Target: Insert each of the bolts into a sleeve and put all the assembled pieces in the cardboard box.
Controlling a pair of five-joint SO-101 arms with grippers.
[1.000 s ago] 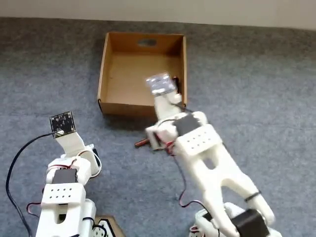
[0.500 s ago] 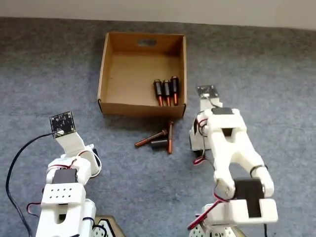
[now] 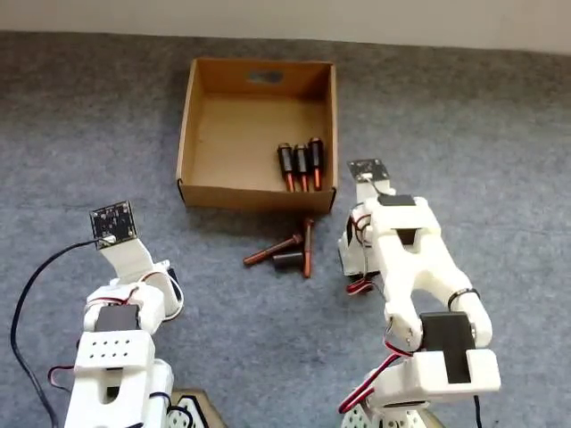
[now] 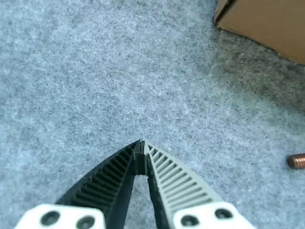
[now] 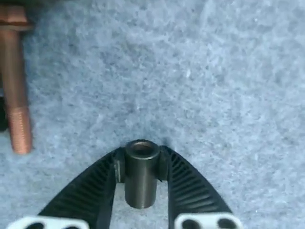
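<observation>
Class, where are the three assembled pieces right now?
In the high view, the assembled pieces lie side by side inside the cardboard box, close to its near wall, toward its right-hand corner.

the brown open cardboard box (image 3: 227, 143) stands at the far middle of the grey carpet (image 3: 464, 134). three dark sleeves with copper bolts (image 3: 302, 165) lie side by side in its near right corner. before the box lie two bare copper bolts (image 3: 307, 248), a short black sleeve (image 3: 286, 261) between them. right of these is the right gripper (image 3: 352, 259), another dark metal sleeve (image 5: 141, 174) between its fingers. the left gripper (image 4: 140, 148) is well apart, at the near left.
</observation>
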